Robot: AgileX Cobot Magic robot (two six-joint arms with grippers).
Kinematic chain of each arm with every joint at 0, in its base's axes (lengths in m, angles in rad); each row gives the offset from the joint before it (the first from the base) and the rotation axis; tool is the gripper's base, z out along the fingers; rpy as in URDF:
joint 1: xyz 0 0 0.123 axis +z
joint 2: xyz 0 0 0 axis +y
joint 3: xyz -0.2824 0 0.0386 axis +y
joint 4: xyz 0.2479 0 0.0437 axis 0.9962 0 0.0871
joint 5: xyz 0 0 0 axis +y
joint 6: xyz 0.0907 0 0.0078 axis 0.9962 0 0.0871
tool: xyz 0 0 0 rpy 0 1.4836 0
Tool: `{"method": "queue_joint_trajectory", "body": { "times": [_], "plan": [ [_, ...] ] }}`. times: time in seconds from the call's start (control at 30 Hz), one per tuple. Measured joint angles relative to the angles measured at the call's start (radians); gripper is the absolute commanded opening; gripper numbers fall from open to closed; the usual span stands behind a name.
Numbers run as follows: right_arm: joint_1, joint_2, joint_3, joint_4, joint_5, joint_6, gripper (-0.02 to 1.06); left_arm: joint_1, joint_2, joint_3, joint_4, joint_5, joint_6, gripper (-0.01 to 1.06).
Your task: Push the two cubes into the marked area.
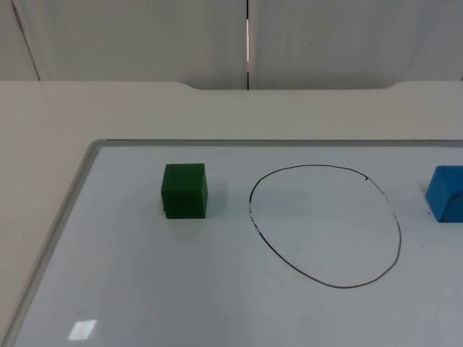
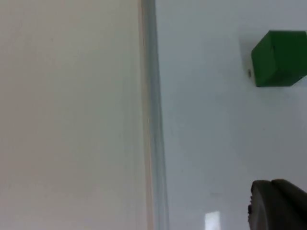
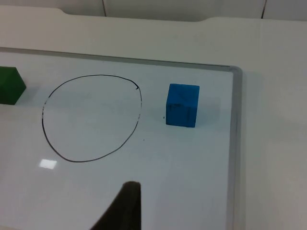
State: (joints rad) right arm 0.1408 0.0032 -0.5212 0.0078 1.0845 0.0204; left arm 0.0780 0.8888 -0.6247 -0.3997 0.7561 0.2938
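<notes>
The left gripper (image 2: 280, 206) hangs above the whiteboard near its framed edge, with one black fingertip in its wrist view; its fingers are shut. The right gripper (image 3: 122, 208) hangs above the whiteboard on the other side, likewise with one dark fingertip, and how far its fingers are spread cannot be told.

The green cube (image 1: 184, 190) sits on the whiteboard (image 1: 145, 289) just outside the hand-drawn black circle (image 1: 325, 225), on the left arm's side. The blue cube (image 1: 447, 193) sits outside the circle on the right arm's side, near the board's edge. Nothing lies inside the circle.

The whiteboard has a thin silver frame and lies flat on the cream table top (image 1: 72, 108), which ends at the grey partition wall (image 1: 145, 36).
</notes>
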Motion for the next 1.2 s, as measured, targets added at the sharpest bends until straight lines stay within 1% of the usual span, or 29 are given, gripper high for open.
{"method": "queue_joint_trajectory", "body": {
  "times": [0.13,0.17,0.33,0.7,0.93,1.07,1.2],
  "plan": [
    [0.000,0.000,0.000,0.000,0.000,0.000,1.05,0.000,0.014,-0.050,-0.075,0.024,0.059,0.00],
    [0.000,0.000,0.000,0.000,0.000,0.000,1.05,0.000,0.014,-0.050,-0.075,0.024,0.059,0.00],
    [0.000,0.000,0.000,0.000,0.000,0.000,1.05,0.000,0.043,-0.068,-0.185,0.037,0.143,0.00],
    [0.000,0.000,0.000,0.000,0.000,0.000,1.05,0.000,0.150,-0.075,-0.327,0.038,0.257,0.00],
    [0.000,0.000,0.000,0.000,0.000,0.000,1.05,0.000,0.197,-0.075,-0.383,0.038,0.308,0.00],
    [0.000,0.000,0.000,0.000,0.000,0.000,1.05,0.000,0.216,-0.075,-0.453,0.031,0.358,0.00],
    [0.000,0.000,0.000,0.000,0.000,0.000,1.05,0.000,0.231,-0.077,-0.489,0.017,0.387,0.00]
  ]
}}
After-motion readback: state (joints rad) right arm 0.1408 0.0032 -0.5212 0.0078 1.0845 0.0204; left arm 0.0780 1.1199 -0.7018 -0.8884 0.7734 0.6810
